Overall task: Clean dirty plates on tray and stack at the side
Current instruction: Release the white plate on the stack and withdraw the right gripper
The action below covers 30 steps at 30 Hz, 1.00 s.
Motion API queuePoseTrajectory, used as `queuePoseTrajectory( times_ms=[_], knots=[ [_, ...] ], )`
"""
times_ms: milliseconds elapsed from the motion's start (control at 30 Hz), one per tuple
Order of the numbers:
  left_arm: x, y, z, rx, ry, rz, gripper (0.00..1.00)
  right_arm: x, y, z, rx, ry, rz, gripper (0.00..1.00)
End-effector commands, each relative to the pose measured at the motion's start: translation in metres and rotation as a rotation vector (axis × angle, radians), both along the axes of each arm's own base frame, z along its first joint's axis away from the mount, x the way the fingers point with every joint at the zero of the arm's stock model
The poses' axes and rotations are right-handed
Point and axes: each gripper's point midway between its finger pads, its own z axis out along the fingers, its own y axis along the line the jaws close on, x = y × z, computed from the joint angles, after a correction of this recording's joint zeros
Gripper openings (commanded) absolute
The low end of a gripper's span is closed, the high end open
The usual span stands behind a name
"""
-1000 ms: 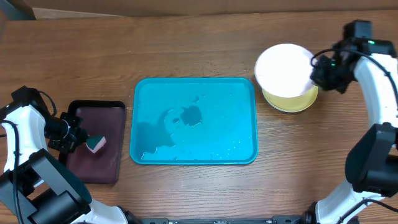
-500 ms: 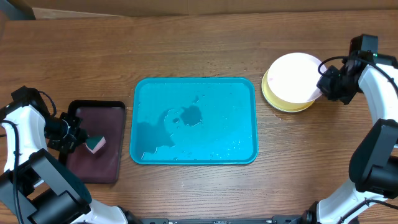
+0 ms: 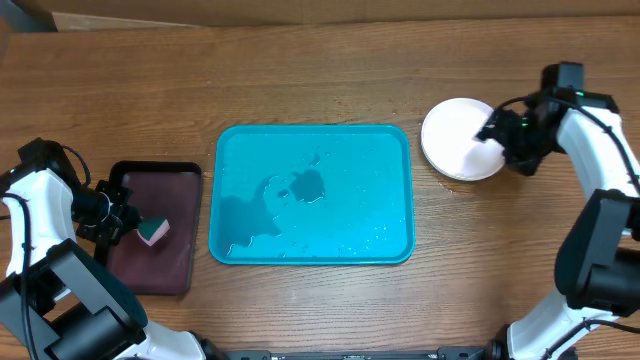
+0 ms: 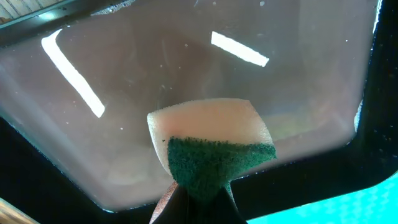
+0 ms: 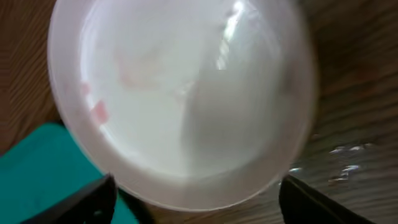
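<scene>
White plate (image 3: 452,140) sits right of the tray (image 3: 250,160); my right jaws gape wide over it, probably not gripping, while my left jaws pinch the sponge (image 4: 211,146).

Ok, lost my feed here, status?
Left gripper shut on sponge over dark tray. Right gripper open over white plate, beside turquoise tray. No plates on it, nothing blocking.
</scene>
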Motion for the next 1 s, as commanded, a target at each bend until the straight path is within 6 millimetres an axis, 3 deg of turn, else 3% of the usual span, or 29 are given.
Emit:
queuePoseTrajectory(
  times_ms=[0,67,233,333,400,433,500,533,700,833,967],
  knots=[
    [-0.001,0.0,0.001,0.009,-0.001,-0.015,0.04,-0.002,0.055,0.016,0.107,-0.049,0.152,0.9],
    [-0.001,0.001,0.0,0.01,-0.002,-0.017,0.04,-0.004,0.079,0.016,0.108,-0.05,0.21,1.0],
    [-0.001,0.0,-0.011,0.017,-0.012,-0.023,0.04,-0.01,0.142,0.019,0.113,-0.088,0.362,1.0],
    [0.002,0.0,-0.02,0.024,-0.032,-0.023,0.12,-0.015,0.176,0.021,0.117,-0.118,0.446,1.0],
    [0.007,-0.001,-0.021,0.017,-0.057,-0.023,0.31,-0.02,0.194,0.023,0.121,-0.131,0.494,1.0],
    [0.009,-0.001,-0.02,0.012,-0.069,-0.023,0.48,-0.022,0.201,0.023,0.122,-0.136,0.509,1.0],
    [0.015,-0.005,-0.017,-0.011,-0.103,-0.052,0.96,-0.026,0.211,0.023,0.127,-0.136,0.525,1.0],
    [0.019,-0.007,-0.014,-0.023,-0.131,-0.085,1.0,-0.028,0.215,0.024,0.131,-0.132,0.522,1.0],
    [0.028,-0.009,0.011,-0.053,-0.171,-0.151,1.0,-0.034,0.224,0.023,0.137,-0.118,0.529,1.0],
    [0.036,-0.008,0.05,-0.05,-0.205,-0.166,1.0,-0.046,0.22,0.023,0.134,-0.068,0.522,1.0],
    [0.047,-0.017,0.099,-0.035,-0.347,-0.242,1.0,-0.056,0.216,0.037,0.133,-0.06,0.521,1.0]
  ],
)
